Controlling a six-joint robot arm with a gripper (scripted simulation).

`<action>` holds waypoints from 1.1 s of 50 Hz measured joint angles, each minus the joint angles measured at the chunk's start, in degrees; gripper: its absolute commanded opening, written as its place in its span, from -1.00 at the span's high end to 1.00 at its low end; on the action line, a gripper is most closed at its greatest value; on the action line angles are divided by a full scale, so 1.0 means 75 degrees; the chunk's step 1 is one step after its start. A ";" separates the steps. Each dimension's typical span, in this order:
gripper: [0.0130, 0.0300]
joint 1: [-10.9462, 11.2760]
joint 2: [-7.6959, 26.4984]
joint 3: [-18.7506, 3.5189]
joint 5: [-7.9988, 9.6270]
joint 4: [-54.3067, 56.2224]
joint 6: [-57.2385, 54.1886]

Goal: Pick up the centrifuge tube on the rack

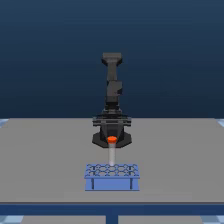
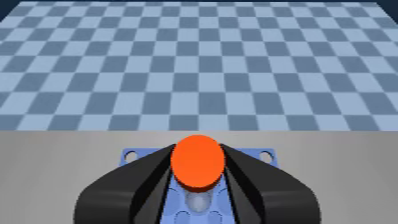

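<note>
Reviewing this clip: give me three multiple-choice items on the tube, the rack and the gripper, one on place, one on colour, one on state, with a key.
1. Where is the centrifuge tube?
A. Lying flat on the grey table
B. Upright, cap between the gripper fingers, above the rack
C. Beside the rack, on the exterior view's right

2. What colour is the tube's cap?
A. Orange-red
B. Green
C. White

3. How does the gripper stand?
A. Wide open, far from the tube
B. Out of view
C. Closed around the tube's cap

Key: 1 B, the tube hangs vertically from the gripper over the blue rack; 2 A, the cap shows orange-red in both views; 3 C, the wrist view shows dark fingers pressed against the cap's sides.
</note>
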 measured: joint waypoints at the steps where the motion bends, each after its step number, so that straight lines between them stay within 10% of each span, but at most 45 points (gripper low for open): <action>1: 1.00 0.0000 -0.0003 -0.0003 0.0005 0.0015 -0.0009; 34: 1.00 0.0000 -0.0161 -0.0191 0.0312 0.0301 -0.0291; 55: 1.00 0.0000 -0.0436 -0.0608 0.0916 0.0337 -0.0323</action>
